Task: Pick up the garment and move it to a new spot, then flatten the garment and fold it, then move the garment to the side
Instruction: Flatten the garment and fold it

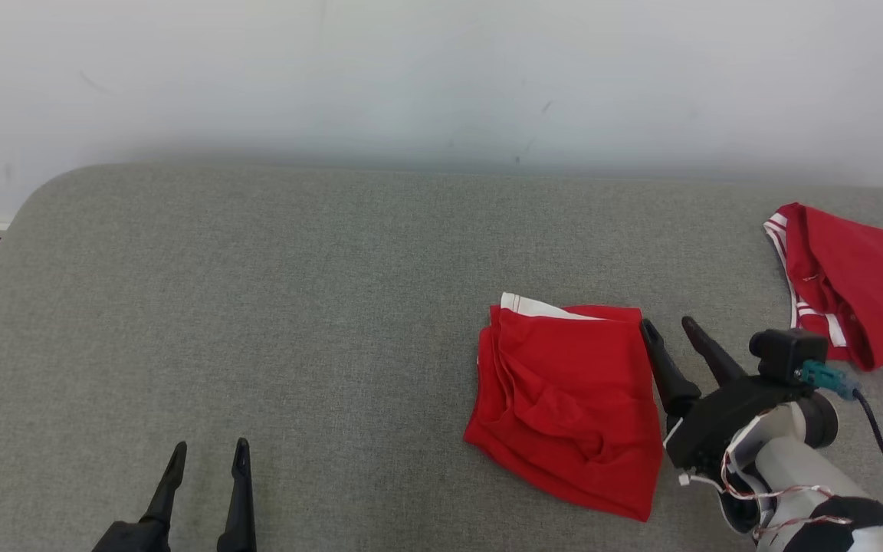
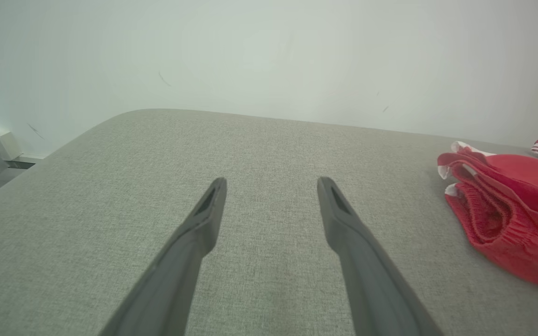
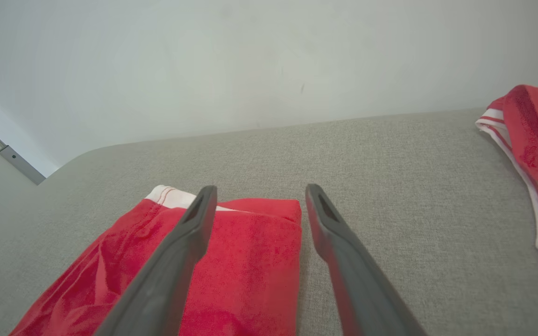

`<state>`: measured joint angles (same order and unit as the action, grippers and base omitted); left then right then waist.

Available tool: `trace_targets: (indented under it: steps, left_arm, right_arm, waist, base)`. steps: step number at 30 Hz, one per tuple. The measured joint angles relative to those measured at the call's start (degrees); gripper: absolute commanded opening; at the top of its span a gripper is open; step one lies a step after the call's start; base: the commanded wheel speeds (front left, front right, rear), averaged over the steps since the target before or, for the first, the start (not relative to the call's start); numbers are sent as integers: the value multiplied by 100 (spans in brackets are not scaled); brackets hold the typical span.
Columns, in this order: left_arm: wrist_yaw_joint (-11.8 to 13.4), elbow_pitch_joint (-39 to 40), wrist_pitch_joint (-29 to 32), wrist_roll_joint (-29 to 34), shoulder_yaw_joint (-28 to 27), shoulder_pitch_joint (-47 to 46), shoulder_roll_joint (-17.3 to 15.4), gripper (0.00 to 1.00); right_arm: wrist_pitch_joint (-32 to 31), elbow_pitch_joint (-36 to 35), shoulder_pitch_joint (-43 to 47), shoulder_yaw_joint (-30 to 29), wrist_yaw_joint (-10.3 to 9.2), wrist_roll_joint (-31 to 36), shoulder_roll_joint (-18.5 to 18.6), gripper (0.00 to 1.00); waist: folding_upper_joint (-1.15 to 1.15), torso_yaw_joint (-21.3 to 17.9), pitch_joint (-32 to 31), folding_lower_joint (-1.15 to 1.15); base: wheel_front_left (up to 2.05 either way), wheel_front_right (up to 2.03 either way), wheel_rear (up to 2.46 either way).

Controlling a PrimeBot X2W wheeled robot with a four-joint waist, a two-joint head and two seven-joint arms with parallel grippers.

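Note:
A folded red garment [image 1: 568, 402] with a white band at its far edge lies on the grey cushion [image 1: 296, 307], right of centre. My right gripper [image 1: 671, 326] stands open just beside the garment's right edge, holding nothing. In the right wrist view the garment [image 3: 245, 275] lies under the left finger, its right edge between the two fingers, and my right gripper [image 3: 259, 191] is spread wide. At the lower left, my left gripper [image 1: 209, 451] rests open, far from the garment. The left wrist view shows my left gripper [image 2: 271, 182] over bare cushion, with the garment [image 2: 507, 224] at the right.
A second red garment [image 1: 855, 284] with white stripes lies crumpled at the cushion's far right edge; it also shows as red cloth [image 3: 535, 140] in the right wrist view. A pale wall [image 1: 441, 77] runs behind the cushion. The cushion's rounded left corner drops to the floor.

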<state>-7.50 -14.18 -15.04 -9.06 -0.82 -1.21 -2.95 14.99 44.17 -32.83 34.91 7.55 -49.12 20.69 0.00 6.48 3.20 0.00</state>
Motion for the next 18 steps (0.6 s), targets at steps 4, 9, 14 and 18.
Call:
trace_targets:
  steps: [4,9,14,18]
  left_arm:
    - [0,5,0,4,1,-3,1,100]
    - [0,4,0,24,23,-36,1,100]
    - [0,-14,0,25,93,-115,1,100]
    - [0,-15,0,25,103,-121,0,100]
  right_arm:
    - [-1,-41,349,-180,0,288,-122,0]
    - [0,73,453,-271,0,660,-302,0]
    - [0,414,505,-140,0,964,-617,0]
    - [0,488,492,-48,0,1078,-884,0]
  waist:
    - [0,14,45,0]
    - [0,53,101,0]
    - [0,167,147,0]
    - [0,243,176,0]
  base:
    - [0,0,0]
    - [0,0,0]
    - [0,0,0]
    - [0,0,0]
